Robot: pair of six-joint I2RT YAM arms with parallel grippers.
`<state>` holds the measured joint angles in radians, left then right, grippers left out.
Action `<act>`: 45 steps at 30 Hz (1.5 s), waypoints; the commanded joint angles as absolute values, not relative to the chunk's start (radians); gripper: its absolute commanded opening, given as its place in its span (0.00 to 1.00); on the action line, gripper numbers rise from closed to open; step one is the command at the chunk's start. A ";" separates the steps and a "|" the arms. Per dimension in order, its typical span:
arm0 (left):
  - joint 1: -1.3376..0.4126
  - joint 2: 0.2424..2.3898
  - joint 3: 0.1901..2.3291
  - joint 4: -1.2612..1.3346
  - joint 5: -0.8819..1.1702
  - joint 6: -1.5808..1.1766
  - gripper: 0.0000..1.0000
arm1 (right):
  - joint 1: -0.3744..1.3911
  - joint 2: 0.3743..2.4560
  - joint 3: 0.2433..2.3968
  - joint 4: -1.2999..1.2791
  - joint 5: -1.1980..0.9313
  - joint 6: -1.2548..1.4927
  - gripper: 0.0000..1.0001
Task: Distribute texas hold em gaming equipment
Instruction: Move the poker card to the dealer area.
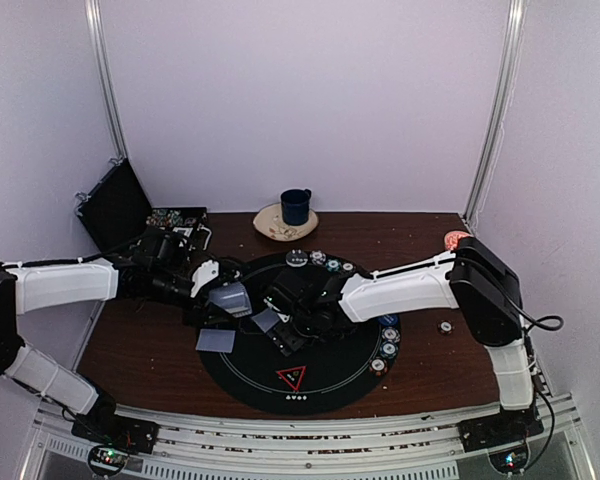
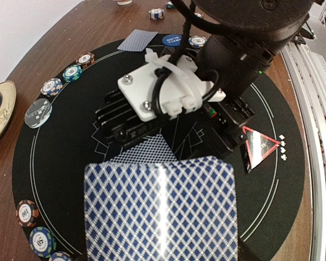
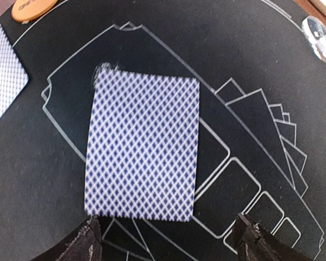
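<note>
Now your right gripper is open, with a blue-diamond-backed paper playing card flat just left of it, lengthwise; left gripper clamps the deck.

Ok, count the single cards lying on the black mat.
3. One card at the left edge of the mat, one just under the right gripper, one by the blue button. The arms may hide others.

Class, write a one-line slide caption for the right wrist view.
Right gripper, jaws open, faces a blue-patterned card lying face down on the black mat.
</note>
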<state>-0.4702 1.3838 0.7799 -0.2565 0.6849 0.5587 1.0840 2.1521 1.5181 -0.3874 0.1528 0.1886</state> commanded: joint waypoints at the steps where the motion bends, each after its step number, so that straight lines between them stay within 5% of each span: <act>1: -0.454 1.356 0.815 -0.236 0.707 0.553 0.03 | 1.098 2.223 1.573 -0.417 0.279 0.237 0.84; 19: -0.446 1.358 0.816 -0.235 0.718 0.551 0.03 | 1.059 2.395 1.815 -0.439 0.437 0.328 0.60; 45: -0.445 1.368 0.816 -0.229 0.721 0.551 0.03 | 0.919 2.376 1.875 -0.364 0.130 0.196 0.69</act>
<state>-0.4522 1.3785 0.7856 -0.2565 0.6926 0.5583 0.9318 2.4256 1.9121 -0.3683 0.2050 0.1783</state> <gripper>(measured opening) 0.538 0.659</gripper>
